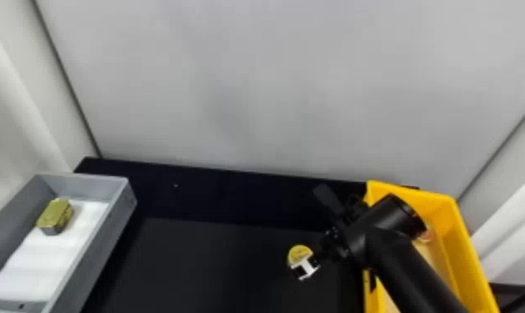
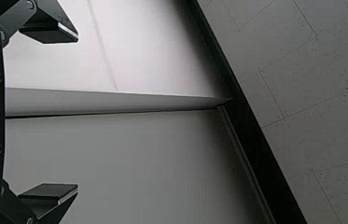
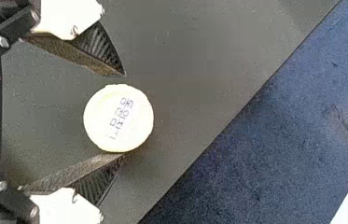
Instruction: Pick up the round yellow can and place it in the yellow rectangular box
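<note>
Black table [image 1: 199,266] against a pale wall [image 1: 240,83]. Toward the table's right edge, beside the yellow rectangular box [image 1: 473,258], round yellow can [image 1: 299,252] between spread right jaws, nearer one finger [image 3: 78,169]. Also spread, but empty: left jaws. Centre first, close evenly, then lift clear.

Layout of the table [image 1: 215,266]. Left: tray [image 1: 107,237], with a liner [image 1: 45,266] on its floor and a tin [image 1: 55,214] inside, toward the far end. Right: box [image 1: 461,249], containing a partly hidden item [image 1: 427,235]. Between: can [image 1: 298,253], nearer the box. Behind: wall [image 1: 253,83].
</note>
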`<state>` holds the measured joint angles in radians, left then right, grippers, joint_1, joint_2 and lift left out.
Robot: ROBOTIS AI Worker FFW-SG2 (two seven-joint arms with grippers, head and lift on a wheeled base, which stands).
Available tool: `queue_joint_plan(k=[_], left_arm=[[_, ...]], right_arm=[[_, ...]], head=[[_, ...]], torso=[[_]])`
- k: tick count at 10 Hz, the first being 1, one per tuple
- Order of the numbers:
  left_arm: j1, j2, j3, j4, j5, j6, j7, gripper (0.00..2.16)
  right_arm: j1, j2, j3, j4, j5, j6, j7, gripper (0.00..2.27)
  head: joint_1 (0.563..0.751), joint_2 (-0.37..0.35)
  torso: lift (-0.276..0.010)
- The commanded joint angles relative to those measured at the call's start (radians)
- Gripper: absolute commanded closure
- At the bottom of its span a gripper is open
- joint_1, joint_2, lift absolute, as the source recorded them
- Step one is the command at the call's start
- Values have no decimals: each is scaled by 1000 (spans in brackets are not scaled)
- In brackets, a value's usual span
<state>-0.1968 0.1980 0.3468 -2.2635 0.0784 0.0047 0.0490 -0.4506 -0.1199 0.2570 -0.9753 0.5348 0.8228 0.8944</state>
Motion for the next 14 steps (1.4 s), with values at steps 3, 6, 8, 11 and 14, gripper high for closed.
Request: queue_joint_plan(k=[3,6,8,11,14], left_arm=[[11,-2,5,-1,3,0,0,142],[17,-5,5,-5,11,11,0,142],[11,0,6,-21,4,40,0,137],[-1,5,15,-39,-5,69,0,137],[-1,6,17,-39,-6,70,0,137]], right_arm=[[10,-10,9,-63,15,66,8,774],[78,-23,4,-361,335,284,312,774],[87,-23,-30,-539,550,405,473,774],[63,-43,-105,-663,613,450,473,774],[86,-95,-232,-684,679,466,473,774]], head=[[694,-78],[694,-78],[694,-78],[694,-78],[694,-78]], torso=[[-7],[-7],[-7],[-7],[-7]])
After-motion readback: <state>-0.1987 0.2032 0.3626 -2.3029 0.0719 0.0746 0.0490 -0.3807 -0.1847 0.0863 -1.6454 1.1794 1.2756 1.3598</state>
